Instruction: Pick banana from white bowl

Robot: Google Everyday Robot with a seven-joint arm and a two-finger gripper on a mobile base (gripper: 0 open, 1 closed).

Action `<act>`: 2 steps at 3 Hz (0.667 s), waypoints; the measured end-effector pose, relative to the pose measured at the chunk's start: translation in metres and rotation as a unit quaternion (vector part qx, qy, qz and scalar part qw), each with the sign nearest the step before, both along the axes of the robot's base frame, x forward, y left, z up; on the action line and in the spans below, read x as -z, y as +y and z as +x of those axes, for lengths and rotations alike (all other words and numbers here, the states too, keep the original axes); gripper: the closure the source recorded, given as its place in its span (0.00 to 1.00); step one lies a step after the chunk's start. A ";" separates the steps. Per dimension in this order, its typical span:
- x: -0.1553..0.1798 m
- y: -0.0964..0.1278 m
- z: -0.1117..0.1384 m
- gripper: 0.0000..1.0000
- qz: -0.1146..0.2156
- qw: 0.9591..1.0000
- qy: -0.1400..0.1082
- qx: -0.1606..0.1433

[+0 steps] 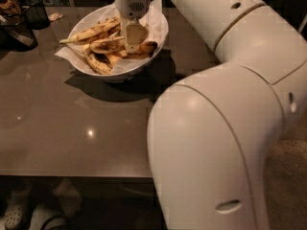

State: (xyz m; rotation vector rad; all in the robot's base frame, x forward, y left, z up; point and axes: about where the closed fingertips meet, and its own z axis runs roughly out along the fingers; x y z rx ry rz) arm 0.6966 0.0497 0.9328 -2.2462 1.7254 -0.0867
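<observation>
The white bowl (116, 74) stands on the far part of the grey table (72, 128), lined with crumpled white paper. The short orange-yellow banana (147, 47) with a dark tip lies at the bowl's right side, partly hidden by my gripper. My gripper (135, 37) reaches down into the bowl from above, right at that banana's left end. Long pale spotted bananas (91, 32) lie to its left.
A black mesh cup (36, 13) and another dark container (17, 32) stand at the table's far left. My own large white arm (225, 128) fills the right side of the view. Shoes (19, 210) show under the table's near edge.
</observation>
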 end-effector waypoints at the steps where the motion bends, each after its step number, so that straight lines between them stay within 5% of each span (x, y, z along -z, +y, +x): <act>1: -0.026 -0.014 -0.031 1.00 0.032 0.999 -0.018 0.017; 2: -0.045 -0.027 -0.061 1.00 0.064 0.997 -0.043 0.028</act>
